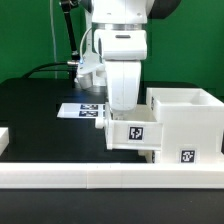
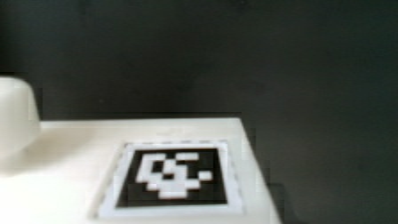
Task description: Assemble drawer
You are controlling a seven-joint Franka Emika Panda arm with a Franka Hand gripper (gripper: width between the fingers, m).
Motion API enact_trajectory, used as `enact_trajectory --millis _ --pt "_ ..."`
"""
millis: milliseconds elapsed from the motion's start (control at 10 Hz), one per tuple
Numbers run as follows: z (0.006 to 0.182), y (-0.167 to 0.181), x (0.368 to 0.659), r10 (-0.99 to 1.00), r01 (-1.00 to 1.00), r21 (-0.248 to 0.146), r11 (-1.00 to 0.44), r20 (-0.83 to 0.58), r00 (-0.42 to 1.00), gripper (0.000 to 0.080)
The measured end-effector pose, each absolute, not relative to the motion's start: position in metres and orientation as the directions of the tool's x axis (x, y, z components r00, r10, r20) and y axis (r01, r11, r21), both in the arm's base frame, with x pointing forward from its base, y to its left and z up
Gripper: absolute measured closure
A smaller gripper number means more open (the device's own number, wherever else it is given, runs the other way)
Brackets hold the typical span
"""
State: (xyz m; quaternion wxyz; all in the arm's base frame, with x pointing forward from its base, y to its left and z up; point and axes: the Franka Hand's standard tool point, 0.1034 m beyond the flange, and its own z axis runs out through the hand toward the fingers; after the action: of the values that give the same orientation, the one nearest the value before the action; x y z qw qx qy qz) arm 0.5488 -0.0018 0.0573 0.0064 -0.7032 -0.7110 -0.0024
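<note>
Arm low over a drawer tray (image 1: 132, 133).
We cannot tell whether our gripper (image 1: 124, 106) is spread; the shell (image 1: 185, 122) stands beside.

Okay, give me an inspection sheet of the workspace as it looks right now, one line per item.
Surface: black table, bare at the exterior view's left.
Job's things: large white drawer shell at the exterior view's right, open on top; a smaller tagged white tray against its side, its tag low in the wrist view.
Clutter: marker board flat behind the arm; long low white border wall along the front.
Grippers: gripper directly above the tray; fingers hidden, state cannot be told.
Cables: dark cable hanging behind the arm.
Surroundings: green backdrop.
</note>
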Motion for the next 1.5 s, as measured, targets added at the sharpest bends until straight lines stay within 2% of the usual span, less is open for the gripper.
enact_trajectory --millis 700,800,900,1100,1200,1300,1500 --pt "0.055 0.002 0.549 1.0 1.0 -0.007 0.02 0.017 -0.02 0.0757" --pt "0.055 0.002 0.548 1.0 1.0 -0.008 0.02 0.017 -0.02 0.0658" --pt "0.055 0.002 0.549 1.0 1.0 -0.007 0.017 0.017 -0.017 0.0658" --pt "0.067 0.004 0.554 1.0 1.0 0.011 0.013 0.013 -0.014 0.0266" --pt "0.072 0.002 0.555 1.0 1.0 0.017 0.013 0.01 -0.013 0.0266" --pt "0.083 -0.003 0.557 1.0 1.0 0.019 0.016 0.001 -0.016 0.0185" --pt "0.101 -0.023 0.563 0.999 0.999 0.029 0.037 -0.015 -0.037 0.0161"
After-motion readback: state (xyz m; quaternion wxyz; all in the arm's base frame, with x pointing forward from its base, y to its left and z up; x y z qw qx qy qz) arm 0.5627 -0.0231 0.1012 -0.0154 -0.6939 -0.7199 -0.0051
